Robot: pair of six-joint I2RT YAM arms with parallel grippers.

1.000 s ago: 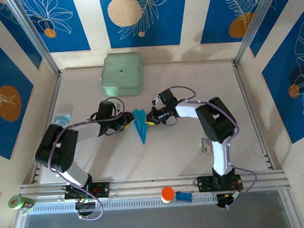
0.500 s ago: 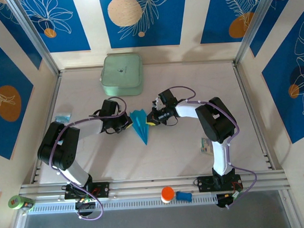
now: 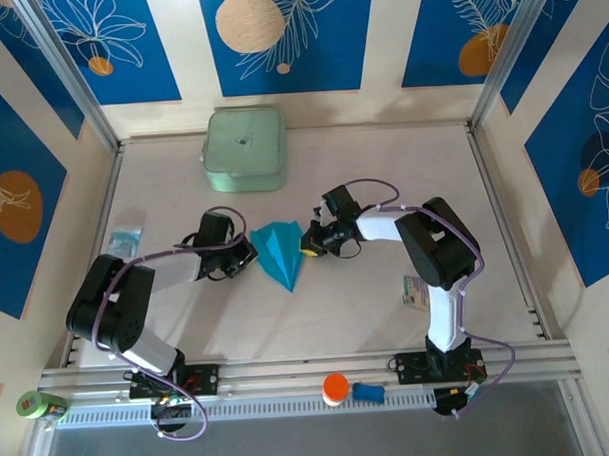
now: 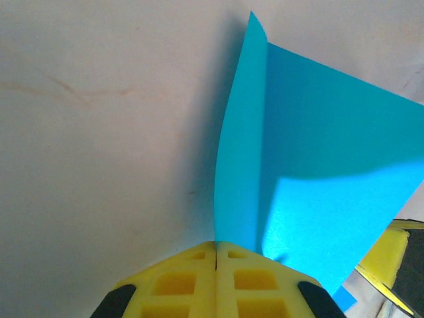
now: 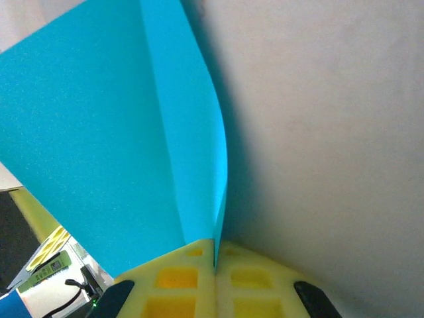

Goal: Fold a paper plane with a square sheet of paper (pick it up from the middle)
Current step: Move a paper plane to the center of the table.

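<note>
1. The left gripper (image 4: 216, 248) has its yellow fingers pressed together, pinching the left wing edge of the paper plane (image 3: 280, 251).
2. The right gripper (image 5: 214, 246) is clamped the same way on the right wing edge.
3. The plane sits mid-table (image 3: 382, 165) between them, wings spread, nose towards 6 o'clock.
4. The pale green box (image 3: 245, 148) lies at 12 o'clock from it, well apart.
</note>
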